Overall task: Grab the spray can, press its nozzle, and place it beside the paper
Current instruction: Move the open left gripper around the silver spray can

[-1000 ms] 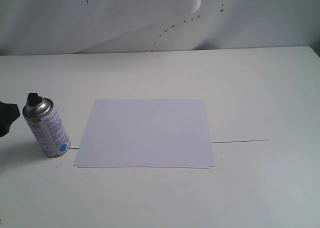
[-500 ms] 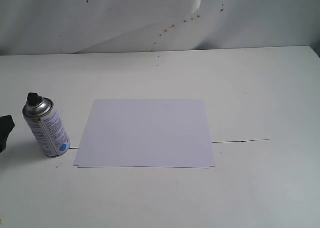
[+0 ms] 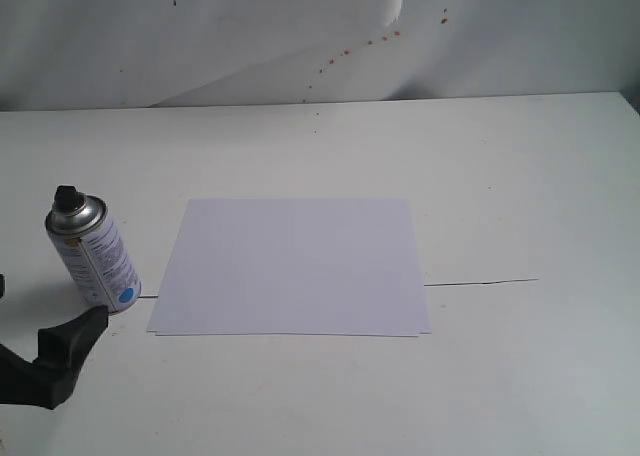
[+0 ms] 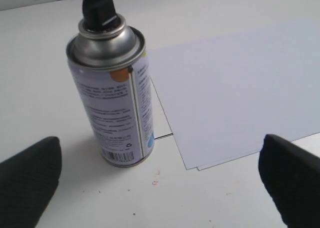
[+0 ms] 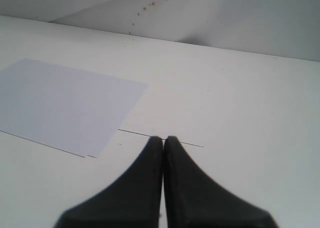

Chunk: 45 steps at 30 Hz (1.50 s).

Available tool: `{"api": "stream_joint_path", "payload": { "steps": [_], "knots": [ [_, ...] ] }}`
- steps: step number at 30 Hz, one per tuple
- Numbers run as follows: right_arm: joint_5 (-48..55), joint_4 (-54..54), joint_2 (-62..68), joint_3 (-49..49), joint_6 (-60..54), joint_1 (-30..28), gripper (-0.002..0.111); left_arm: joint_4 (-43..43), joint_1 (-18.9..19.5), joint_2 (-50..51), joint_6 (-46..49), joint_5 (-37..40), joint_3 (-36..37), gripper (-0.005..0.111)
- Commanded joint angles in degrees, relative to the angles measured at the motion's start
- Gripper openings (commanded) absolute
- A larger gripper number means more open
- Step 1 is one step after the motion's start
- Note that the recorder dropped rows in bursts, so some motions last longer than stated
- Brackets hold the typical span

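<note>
The spray can [image 3: 93,259] stands upright on the white table just left of the paper [image 3: 295,266], its black nozzle [image 3: 68,198] on top. In the left wrist view the spray can [image 4: 114,95] and nozzle [image 4: 99,11] stand beyond my left gripper [image 4: 160,153], which is open wide and holds nothing. The can is apart from both fingers, and the paper [image 4: 235,83] lies beside it. One left finger [image 3: 70,351] shows at the lower left of the exterior view, just in front of the can. My right gripper [image 5: 163,139] is shut on nothing, above bare table past the paper [image 5: 65,103].
A thin dark line [image 3: 480,282] runs across the table from the paper's right edge. A white backdrop [image 3: 320,36] with small reddish specks rises behind the table's far edge.
The left gripper, at the left edge beside the can one second ago, has shifted toward the table's front; one finger now shows below and in front of the can. Can and paper have not moved.
</note>
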Motion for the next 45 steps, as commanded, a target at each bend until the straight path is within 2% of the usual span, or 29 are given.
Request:
{"api": "stream_joint_path", "payload": {
  "steps": [1,6,13,19,26,30,45],
  "knots": [
    [-0.07,0.00,-0.35,0.18,0.01,-0.52,0.000,0.35,-0.24,3.96,-0.80,-5.64,0.74,0.105],
    [-0.07,0.00,-0.35,0.18,0.01,-0.52,0.000,0.21,-0.24,8.25,-0.80,-10.91,0.74,0.105],
    [-0.07,0.00,-0.35,0.18,0.01,-0.52,0.000,-5.79,0.75,13.05,-0.09,-13.48,0.74,0.105],
    [-0.07,0.00,-0.35,0.18,0.01,-0.52,0.000,-6.88,1.50,15.56,-0.09,-20.27,1.36,0.105],
    [-0.07,0.00,-0.35,0.18,0.01,-0.52,0.000,-13.43,1.50,18.70,3.06,-24.50,1.36,0.105],
    [-0.07,0.00,-0.35,0.18,0.01,-0.52,0.000,-13.21,1.50,20.91,2.79,-28.13,1.36,0.105],
    [-0.07,0.00,-0.35,0.18,0.01,-0.52,0.000,-11.57,1.50,21.87,2.26,-27.63,1.36,0.105]
  ]
}}
